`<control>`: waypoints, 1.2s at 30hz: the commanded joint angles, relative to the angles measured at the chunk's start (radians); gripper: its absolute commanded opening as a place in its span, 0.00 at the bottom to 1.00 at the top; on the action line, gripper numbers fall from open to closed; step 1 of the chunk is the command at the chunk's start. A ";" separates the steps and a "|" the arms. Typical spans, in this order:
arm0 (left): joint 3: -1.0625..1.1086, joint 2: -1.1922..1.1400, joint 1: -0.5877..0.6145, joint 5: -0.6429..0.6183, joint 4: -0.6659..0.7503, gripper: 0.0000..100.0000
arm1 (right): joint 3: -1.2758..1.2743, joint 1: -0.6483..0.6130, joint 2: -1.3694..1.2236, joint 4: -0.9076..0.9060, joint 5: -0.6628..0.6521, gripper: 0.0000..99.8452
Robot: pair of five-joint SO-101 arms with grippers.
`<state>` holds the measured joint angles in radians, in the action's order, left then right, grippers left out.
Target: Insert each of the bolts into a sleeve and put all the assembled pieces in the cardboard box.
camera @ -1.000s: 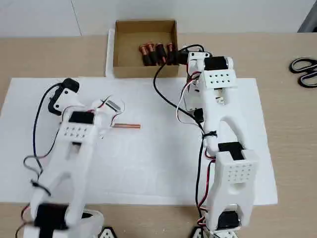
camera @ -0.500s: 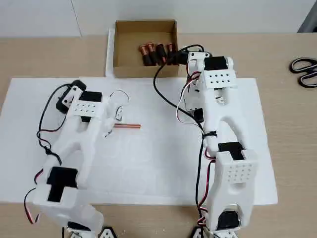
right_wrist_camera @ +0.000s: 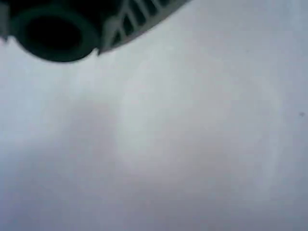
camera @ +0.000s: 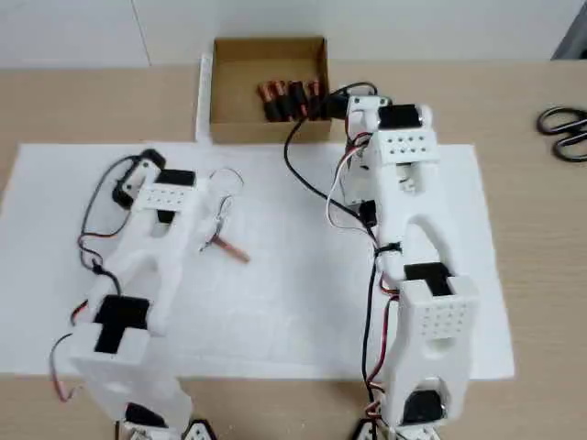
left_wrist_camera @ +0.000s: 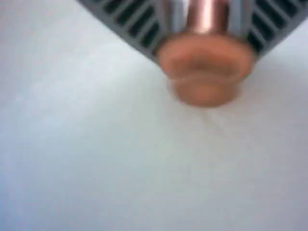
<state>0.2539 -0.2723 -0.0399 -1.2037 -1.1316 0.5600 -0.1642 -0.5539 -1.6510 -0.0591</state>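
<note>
Left wrist view, nearest subject: the left gripper point(left_wrist_camera: 204, 21) has its ribbed fingers point(left_wrist_camera: 122, 21) closed on a copper bolt point(left_wrist_camera: 204, 72). The bolt's rounded head juts toward the camera and is blurred. The shank is largely hidden between the fingers.

High view supplies the setting. The left gripper holds the bolt at a slant over the left half of the white sheet point(camera: 293, 312), with the free end pointing near and right. Whether that end touches the sheet cannot be told.

Right wrist view: the right gripper point(right_wrist_camera: 57, 26) is clamped on a black sleeve point(right_wrist_camera: 53, 33), whose open bore faces the camera above the sheet. One ribbed finger point(right_wrist_camera: 137, 17) flanks the sleeve, and the other is cut off at the frame edge. In the high view this gripper and the sleeve are hidden beneath the arm's own white body, at the far side of the sheet.

Farther off, the cardboard box point(camera: 213, 92) sits on the wooden table point(camera: 92, 101), touching the sheet's far edge. Assembled pieces point(camera: 292, 99) lie side by side in its right half. Their number is hard to make out, as a black cable crosses them. Scissors point(camera: 561, 131) lie at the far right, cut by the frame.
</note>
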 commanded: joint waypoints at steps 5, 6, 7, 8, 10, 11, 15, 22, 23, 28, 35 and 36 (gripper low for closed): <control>-0.090 -0.003 0.005 0.031 -0.061 0.01 | 0.006 -0.005 0.068 0.005 0.011 0.00; -0.130 -0.003 0.003 0.068 -0.098 0.01 | 0.006 -0.005 0.068 0.005 0.011 0.00; -0.174 -0.003 0.003 0.112 -0.141 0.01 | 0.006 -0.005 0.068 0.005 0.011 0.00; -0.222 -0.003 0.003 0.160 -0.186 0.01 | 0.006 -0.005 0.068 0.005 0.011 0.00; -0.328 -0.003 0.006 0.256 -0.278 0.01 | 0.006 -0.005 0.068 0.005 0.011 0.00; -0.380 -0.003 0.008 0.295 -0.327 0.01 | 0.006 -0.005 0.068 0.005 0.011 0.00; -0.605 -0.003 0.018 0.404 -0.520 0.01 | 0.006 -0.004 0.073 0.004 0.011 0.00; -0.805 0.011 0.023 0.456 -0.623 0.01 | 0.011 -0.002 0.091 0.004 0.009 0.00; -0.816 0.021 0.021 0.508 -0.621 0.01 | 0.011 -0.002 0.113 0.002 0.009 0.00; -0.842 0.068 -0.051 0.713 -0.620 0.01 | 0.006 -0.001 0.298 -0.002 0.009 0.00; -0.843 0.141 -0.098 0.801 -0.620 0.01 | -0.072 -0.004 0.587 0.007 0.011 0.00; -0.843 0.144 -0.092 0.790 -0.620 0.01 | -0.097 -0.004 0.630 0.012 0.011 0.01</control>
<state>-0.5393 -0.2002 -0.1350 -0.4181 -1.7331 0.4956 -0.1657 -0.0798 -1.6510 -0.0591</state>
